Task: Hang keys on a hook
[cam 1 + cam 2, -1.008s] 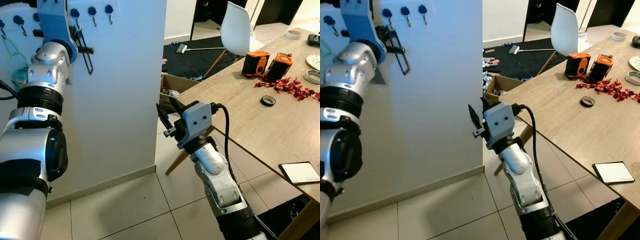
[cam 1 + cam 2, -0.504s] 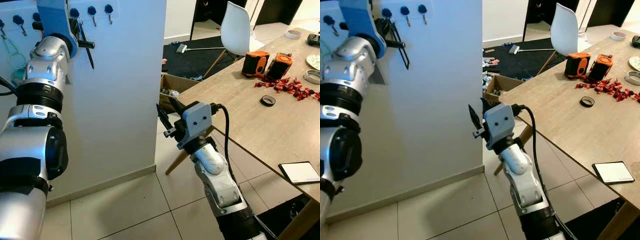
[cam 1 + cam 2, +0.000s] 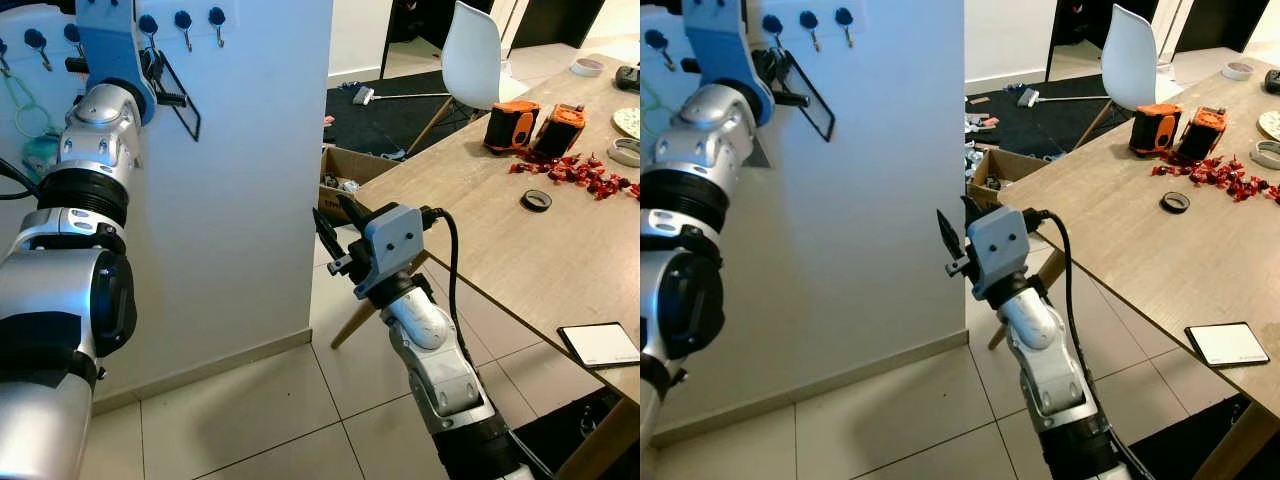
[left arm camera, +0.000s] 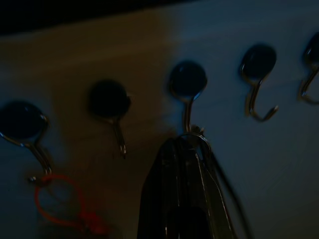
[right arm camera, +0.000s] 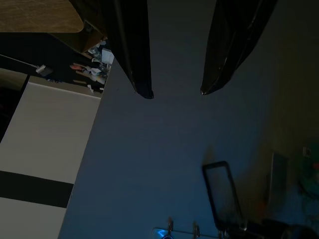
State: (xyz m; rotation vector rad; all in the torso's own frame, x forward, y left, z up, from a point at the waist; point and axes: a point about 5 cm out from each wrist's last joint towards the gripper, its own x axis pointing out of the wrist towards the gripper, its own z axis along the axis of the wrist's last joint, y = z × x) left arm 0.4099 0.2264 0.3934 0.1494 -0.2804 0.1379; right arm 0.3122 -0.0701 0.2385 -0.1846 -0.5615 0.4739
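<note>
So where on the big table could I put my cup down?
The table is bare on its near half, between the black tape roll and the small white tablet. The far end is crowded: two orange tools, red scraps and more tape rolls. The right claw hangs off the table's corner, so keep away from there.

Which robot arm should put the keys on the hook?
Probably the left: its end effector is already up at the hooks with the key ring against one. The right end effector hangs low, open, holding nothing.
</note>
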